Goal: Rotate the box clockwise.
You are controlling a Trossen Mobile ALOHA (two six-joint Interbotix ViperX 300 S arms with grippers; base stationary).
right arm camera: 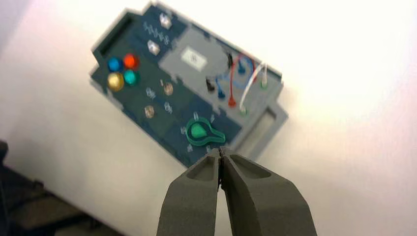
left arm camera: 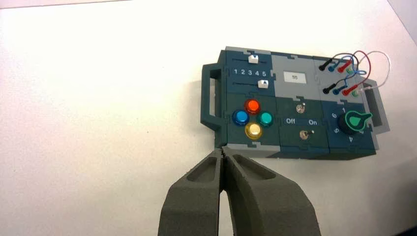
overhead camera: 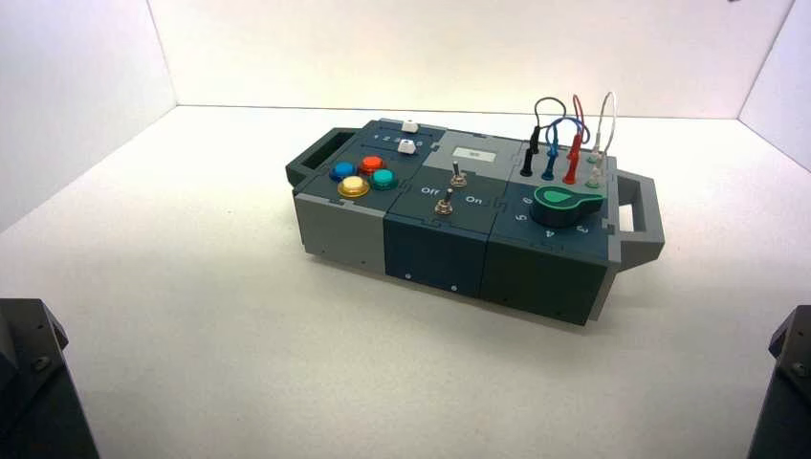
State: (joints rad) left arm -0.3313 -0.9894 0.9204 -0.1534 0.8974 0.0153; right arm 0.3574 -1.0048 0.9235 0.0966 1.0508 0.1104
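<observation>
The box (overhead camera: 435, 249) lies mid-table, turned a little, its right end nearer me. It is dark teal and grey, with a grey handle (overhead camera: 641, 215) at the right end and a dark handle (overhead camera: 311, 163) at the left. On top are coloured buttons (overhead camera: 363, 177), two toggle switches (overhead camera: 451, 189), a green knob (overhead camera: 564, 203) and looped wires (overhead camera: 574, 124). My left gripper (left arm camera: 223, 150) is shut on nothing, short of the box (left arm camera: 305, 91) near its front left corner. My right gripper (right arm camera: 221, 150) is shut and empty, back from the box (right arm camera: 182, 73) near the knob end.
The box rests on a white tabletop (overhead camera: 191, 287) closed in by white walls (overhead camera: 459, 48) at the back and both sides. The left arm's dark base (overhead camera: 33, 382) and the right arm's base (overhead camera: 784, 382) sit at the near corners.
</observation>
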